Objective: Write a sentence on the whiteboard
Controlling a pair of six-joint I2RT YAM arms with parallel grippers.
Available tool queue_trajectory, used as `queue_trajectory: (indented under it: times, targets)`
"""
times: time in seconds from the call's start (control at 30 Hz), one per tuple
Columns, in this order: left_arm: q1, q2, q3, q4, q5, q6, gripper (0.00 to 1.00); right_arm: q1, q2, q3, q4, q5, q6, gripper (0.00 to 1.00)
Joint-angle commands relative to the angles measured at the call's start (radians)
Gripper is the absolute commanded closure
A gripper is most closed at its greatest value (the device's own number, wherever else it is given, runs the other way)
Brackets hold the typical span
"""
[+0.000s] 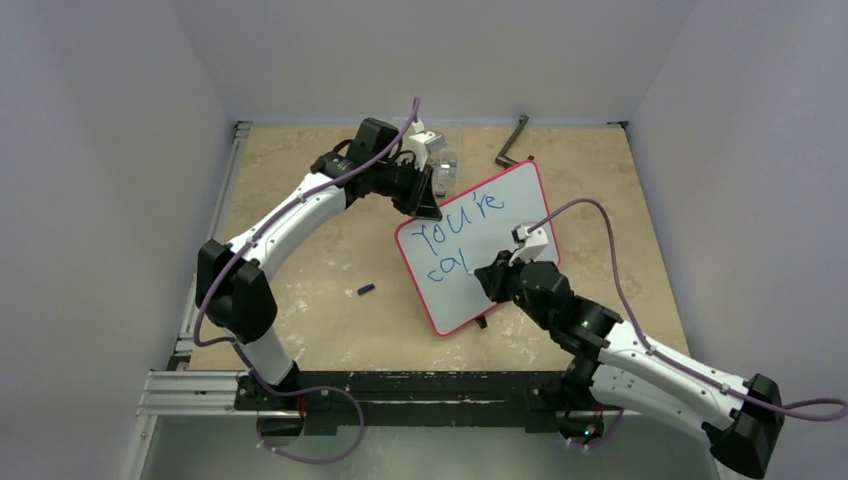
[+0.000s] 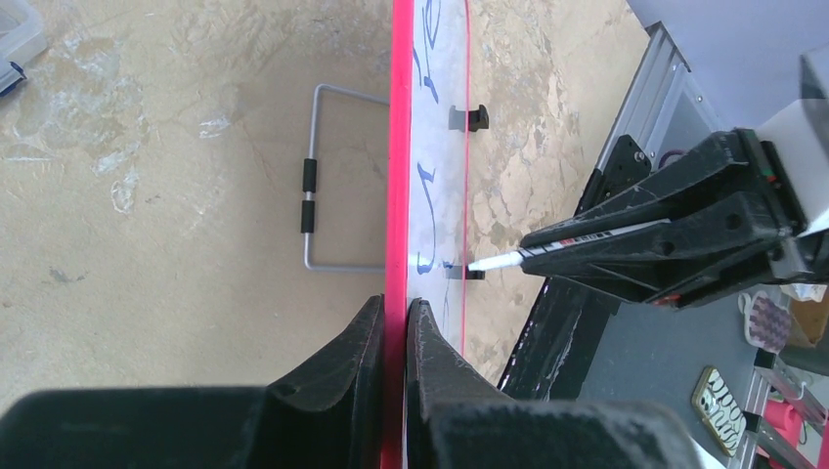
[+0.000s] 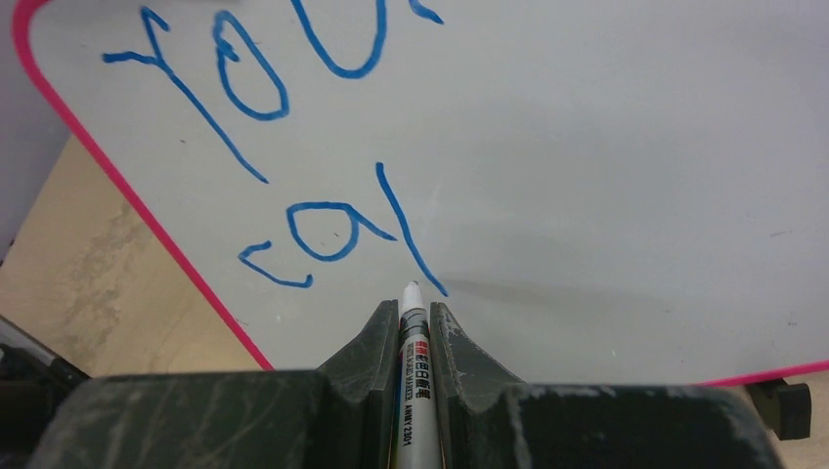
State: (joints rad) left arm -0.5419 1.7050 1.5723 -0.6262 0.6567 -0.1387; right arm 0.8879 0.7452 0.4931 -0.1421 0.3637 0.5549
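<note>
The whiteboard (image 1: pixel 500 225), white with a red frame, stands tilted at the table's middle. Blue writing (image 1: pixel 455 232) on it reads "You're" with "ca" and a downstroke below; it also shows in the right wrist view (image 3: pixel 323 234). My left gripper (image 1: pixel 425 205) is shut on the board's red top edge (image 2: pixel 398 195). My right gripper (image 1: pixel 483 278) is shut on a white marker (image 3: pixel 413 371), its tip at the board just below the downstroke. In the left wrist view the marker (image 2: pixel 508 260) points at the board face from the right.
A small dark marker cap (image 1: pixel 366 290) lies on the table left of the board. A black hex key (image 1: pixel 512 142) lies at the back. A clear plastic box (image 1: pixel 443 165) sits behind the left gripper. The board's wire stand (image 2: pixel 323 176) shows behind it.
</note>
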Motion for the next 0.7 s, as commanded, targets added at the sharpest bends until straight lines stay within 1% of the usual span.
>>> queue_trajectory:
  times: [0.0, 0.13, 0.33, 0.67]
  targets:
    - [0.006, -0.042, -0.003, 0.035, -0.082, 0.032, 1.00, -0.004, -0.021, 0.076, 0.082, -0.041, -0.047, 1.00]
    - [0.007, -0.044, -0.005, 0.037, -0.096, 0.027, 1.00, -0.004, 0.001, 0.098, 0.136, -0.023, -0.074, 1.00]
    - [0.008, -0.042, -0.006, 0.033, -0.105, 0.028, 1.00, -0.004, 0.075, 0.120, 0.207, 0.040, -0.095, 1.00]
    - [0.008, -0.042, -0.006, 0.031, -0.108, 0.030, 1.00, -0.004, 0.143, 0.132, 0.237, 0.125, -0.103, 1.00]
